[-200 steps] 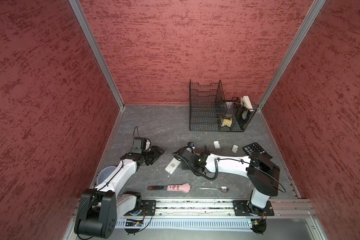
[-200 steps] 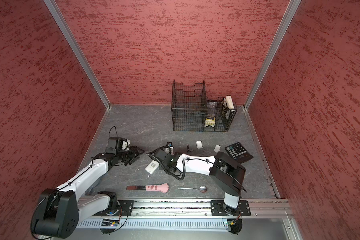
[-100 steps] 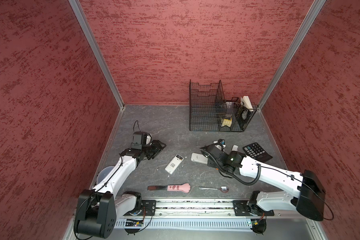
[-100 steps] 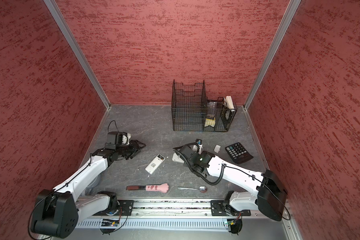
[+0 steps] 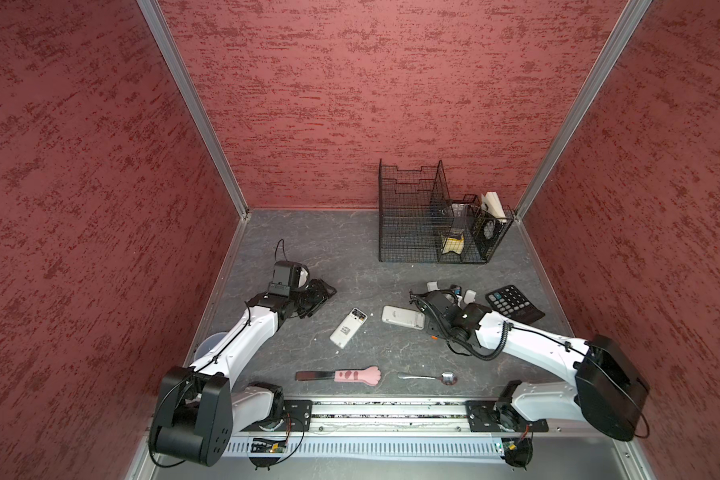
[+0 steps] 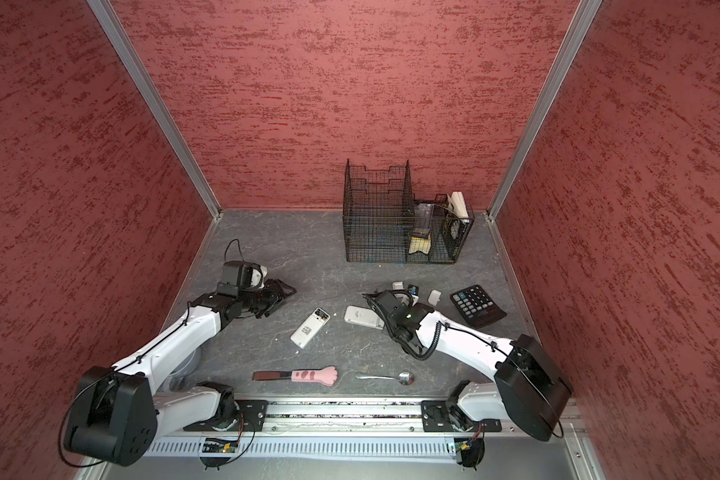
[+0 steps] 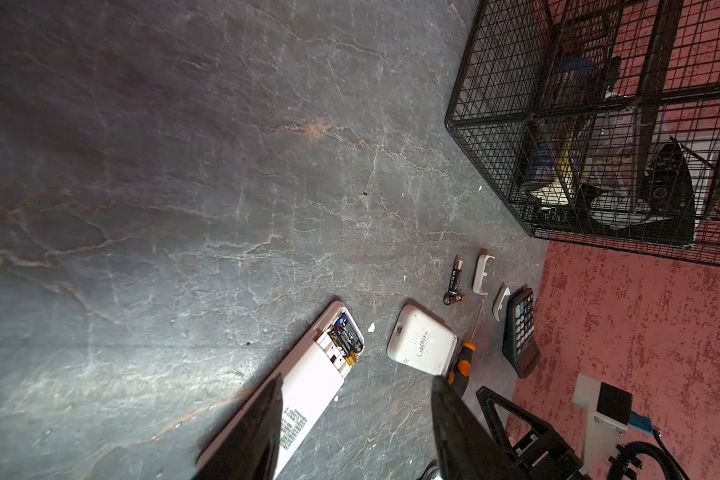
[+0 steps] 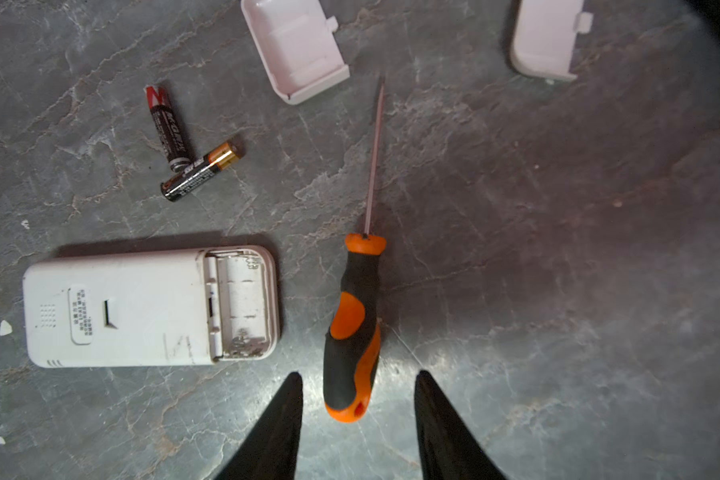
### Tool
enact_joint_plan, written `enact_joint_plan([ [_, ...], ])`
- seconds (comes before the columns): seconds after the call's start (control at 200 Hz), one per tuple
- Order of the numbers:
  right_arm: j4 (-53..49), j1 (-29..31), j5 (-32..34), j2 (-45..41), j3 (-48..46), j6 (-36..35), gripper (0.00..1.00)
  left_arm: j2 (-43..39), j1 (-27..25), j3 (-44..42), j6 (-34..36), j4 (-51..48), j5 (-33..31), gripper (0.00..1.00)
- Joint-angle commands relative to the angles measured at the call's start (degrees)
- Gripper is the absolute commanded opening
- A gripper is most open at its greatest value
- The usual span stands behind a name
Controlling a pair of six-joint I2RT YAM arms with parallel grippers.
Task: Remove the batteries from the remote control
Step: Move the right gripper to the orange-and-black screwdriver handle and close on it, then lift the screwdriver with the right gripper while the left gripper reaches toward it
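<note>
Two batteries (image 8: 202, 170) lie loose on the counter (image 8: 558, 249) by the emptied wide remote (image 8: 134, 307), two more batteries (image 7: 344, 337) sit in the open bay of the slim remote (image 7: 306, 376), and my right pincer (image 8: 358, 373) has just spread, laying the screwdriver (image 8: 356, 316) down, so prying is paused, I judge; left pincer (image 7: 356, 378) gapes empty.

Reference item: wide remote (image 5: 403, 318), flat on the surface (image 5: 329, 257).

- Left, just beside: long remote (image 5: 348, 327), with batteries (image 7: 344, 337) seated in its compartment.
- Behind, near: first loose battery (image 8: 169, 124) and second loose battery (image 8: 202, 170), touching, end against side.
- Further behind: first cover (image 8: 296, 45).
- Behind and right: second cover (image 8: 545, 41), apart from the first.
- Right, just beside: screwdriver (image 8: 356, 316), tip towards the first cover.
- Further right: calculator (image 5: 514, 305).
- Well behind: wire rack (image 5: 408, 216).
- In front, well apart: spatula (image 5: 356, 375) and spoon (image 5: 448, 378).
</note>
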Motion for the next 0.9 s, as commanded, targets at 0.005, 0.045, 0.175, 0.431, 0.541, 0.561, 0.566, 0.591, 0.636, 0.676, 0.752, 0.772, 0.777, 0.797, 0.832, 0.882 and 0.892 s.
enact_joint_plan([
  [0.005,5.1,-1.2,-2.1,2.2,-0.7,-1.1,0.47,0.9,-0.5,1.3,-0.7,0.4,-1.2,0.57],
  [0.045,5.8,-1.6,-2.5,3.1,-0.8,-1.4,0.47,1.2,-0.6,1.3,-0.9,0.4,-1.3,0.57],
  [0.175,6.5,-2.0,-3.6,5.3,-0.9,-1.6,0.46,2.0,-0.8,1.5,-0.7,0.4,-1.3,0.57],
  [0.431,6.8,-2.0,-5.2,5.9,-2.1,-1.5,0.46,2.7,-0.8,1.4,-0.6,1.2,-1.4,0.57],
  [0.541,6.7,-2.0,-5.1,5.9,-2.5,-1.2,0.45,3.2,-0.8,1.7,-0.4,1.4,-1.1,0.57],
  [0.561,6.6,-2.0,-5.1,5.9,-2.5,-1.2,0.45,3.3,-0.8,1.7,-0.4,1.6,-1.1,0.57],
  [0.566,6.6,-2.0,-5.1,5.9,-2.5,-1.2,0.45,3.3,-0.8,1.7,-0.4,1.6,-1.1,0.57],
  [0.591,6.4,-2.0,-5.1,5.9,-2.5,-1.1,0.44,3.4,-0.8,1.8,-0.4,1.7,-1.0,0.57],
  [0.636,6.6,-2.0,-5.2,5.9,-2.6,-1.3,0.44,3.7,-0.8,2.0,-0.2,1.7,-0.8,0.57],
  [0.676,7.1,-2.0,-5.4,5.9,-2.7,-1.5,0.42,4.0,-0.8,2.3,-0.2,1.7,-0.6,0.57],
  [0.752,7.8,-2.0,-5.8,5.9,-3.0,-1.2,0.36,4.2,-0.8,3.0,0.1,1.5,-0.1,0.57],
  [0.772,7.9,-2.0,-5.7,5.9,-3.1,-1.2,0.33,4.1,-0.7,3.3,0.3,1.3,0.0,0.57],
  [0.777,8.0,-2.0,-5.7,5.9,-3.1,-1.1,0.33,4.1,-0.8,3.3,0.4,1.3,0.0,0.57],
  [0.797,8.0,-2.0,-5.6,5.9,-3.1,-1.1,0.3,4.0,-0.8,3.6,0.4,1.1,0.0,0.57],
  [0.832,8.0,-2.0,-5.5,5.9,-3.2,-1.1,0.27,3.9,-0.8,4.2,0.8,0.6,0.2,0.57],
  [0.882,8.0,-2.0,-5.6,5.2,-3.2,-1.5,0.23,3.6,-0.8,4.9,1.1,0.0,0.6,0.57],
  [0.892,7.9,-2.0,-5.6,4.9,-3.2,-1.6,0.22,3.6,-0.8,5.1,1.2,-0.1,0.7,0.57],
])
